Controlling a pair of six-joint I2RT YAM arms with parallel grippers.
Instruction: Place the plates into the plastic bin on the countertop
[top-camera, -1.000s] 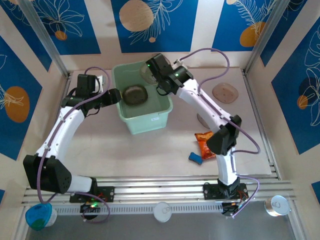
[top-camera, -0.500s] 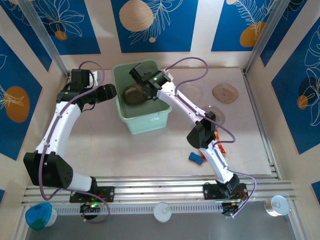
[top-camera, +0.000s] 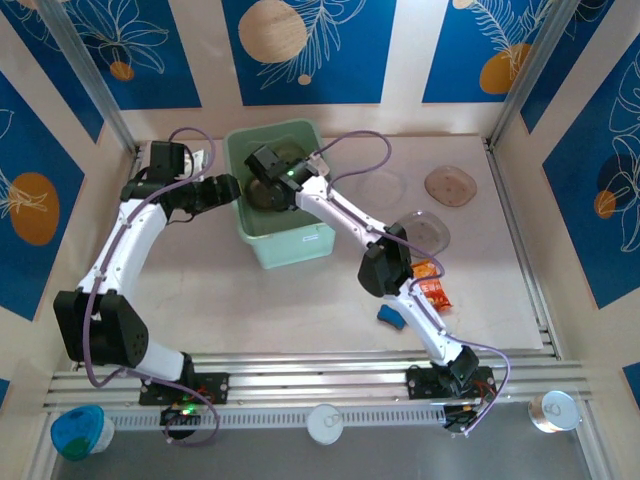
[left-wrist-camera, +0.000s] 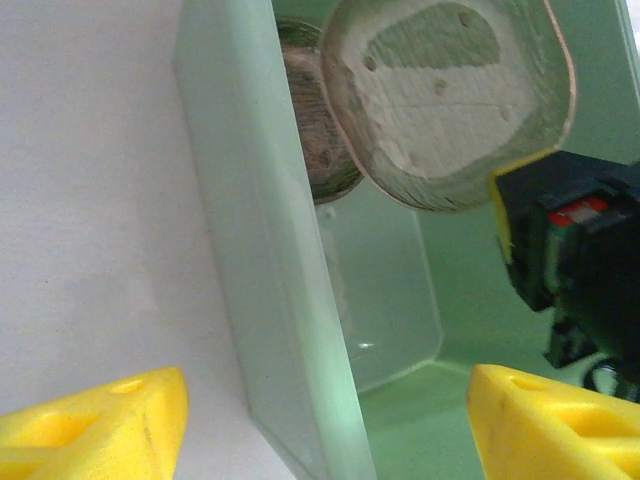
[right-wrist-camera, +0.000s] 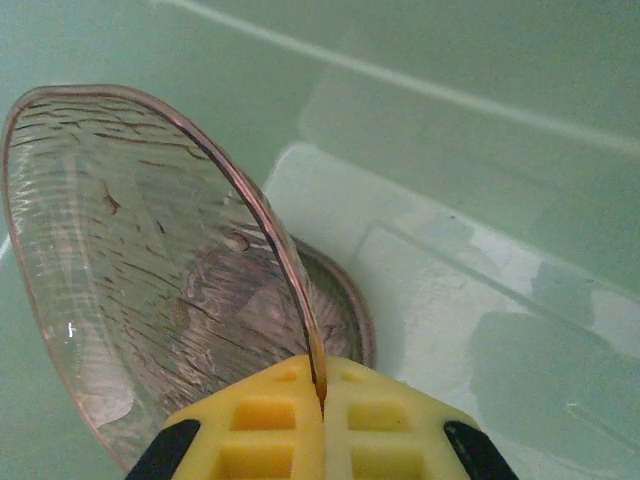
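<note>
Your right tool (right-wrist-camera: 320, 385) is clamped on the edge of a clear ribbed rounded-square plastic plate (right-wrist-camera: 150, 270). It holds the plate tilted inside the pale mint-green rectangular plastic bin (top-camera: 292, 246), just above a smoky-brown plate (right-wrist-camera: 345, 305) lying on the bin's floor. Your left tool (top-camera: 226, 189) is spread wide and grips nothing, with one finger on each side of the bin's left wall. On the pinkish-beige desk (top-camera: 200, 300), a second brown plate (top-camera: 450, 186) and a second clear plate (top-camera: 422, 232) lie to the bin's right.

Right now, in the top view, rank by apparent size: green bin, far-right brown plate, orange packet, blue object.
1. plastic bin
2. brown plate
3. orange packet
4. blue object
</note>
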